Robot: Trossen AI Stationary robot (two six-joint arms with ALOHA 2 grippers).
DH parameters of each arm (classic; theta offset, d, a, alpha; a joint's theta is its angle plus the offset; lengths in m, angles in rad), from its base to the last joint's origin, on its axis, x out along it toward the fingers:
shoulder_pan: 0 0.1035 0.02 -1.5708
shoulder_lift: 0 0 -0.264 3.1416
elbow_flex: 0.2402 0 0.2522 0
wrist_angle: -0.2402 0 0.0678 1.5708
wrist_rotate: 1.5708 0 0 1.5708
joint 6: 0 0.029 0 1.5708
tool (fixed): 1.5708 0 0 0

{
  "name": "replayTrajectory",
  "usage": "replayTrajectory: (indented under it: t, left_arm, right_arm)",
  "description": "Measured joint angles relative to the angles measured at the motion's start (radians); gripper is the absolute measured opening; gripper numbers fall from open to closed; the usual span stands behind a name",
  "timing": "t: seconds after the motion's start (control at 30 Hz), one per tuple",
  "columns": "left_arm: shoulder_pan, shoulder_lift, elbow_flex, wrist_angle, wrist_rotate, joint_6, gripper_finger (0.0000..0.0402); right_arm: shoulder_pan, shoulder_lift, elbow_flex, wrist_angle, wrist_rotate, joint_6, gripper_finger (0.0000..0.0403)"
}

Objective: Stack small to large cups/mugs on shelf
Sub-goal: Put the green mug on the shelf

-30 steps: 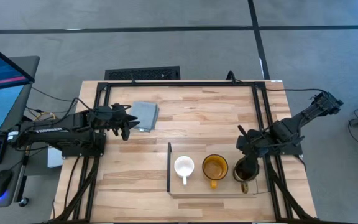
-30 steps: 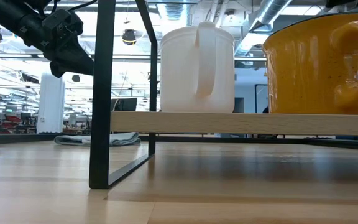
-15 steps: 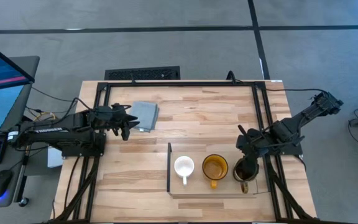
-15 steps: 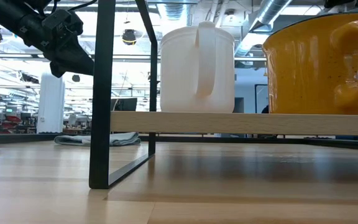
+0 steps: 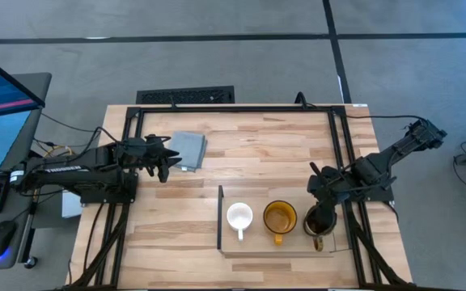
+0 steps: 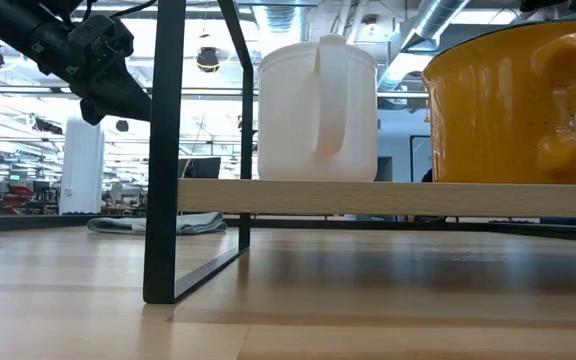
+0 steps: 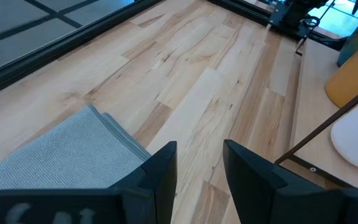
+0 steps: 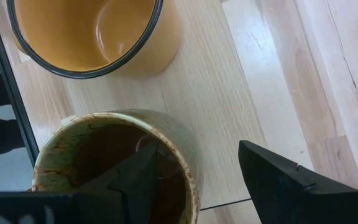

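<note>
Three mugs stand upright in a row on the light-wood shelf (image 5: 257, 247), handles toward the near edge: the white mug (image 5: 239, 216), the yellow mug (image 5: 280, 217) and the mottled green-brown mug (image 5: 319, 222) with its brown inside. The shelf's dark upright panel (image 5: 220, 218) is on its left end. My right gripper (image 8: 199, 146) is open over the mottled mug (image 8: 104, 155), one finger inside and one outside. My left gripper (image 5: 166, 170) hovers open by the grey-blue cloth (image 5: 188, 149), above the table. My right gripper comes down from above and the far right, astride the mottled mug's far-side rim (image 8: 188, 165). One finger (image 8: 145, 168) is inside the mug and the other (image 8: 272, 171) is outside. Whether either finger touches the wall, I cannot tell. The mug stands upright on the shelf.
The yellow mug (image 8: 86, 31) stands close beside the mottled mug. The folded cloth (image 7: 55, 155) lies on the far-left part of the table, just under my left gripper (image 7: 201, 155). A black frame (image 5: 233, 109) runs along the table's far edge and down both sides.
</note>
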Motion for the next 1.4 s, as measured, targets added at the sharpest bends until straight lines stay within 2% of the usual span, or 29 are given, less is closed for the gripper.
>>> replayTrajectory:
  t: [1.4]
  left_arm:
    - [0.000, 0.000, 0.000, 0.000, 0.000, -0.028, 0.0121]
  right_arm:
    - [0.000, 0.000, 0.000, -0.014, 0.029, -0.051, 0.0246]
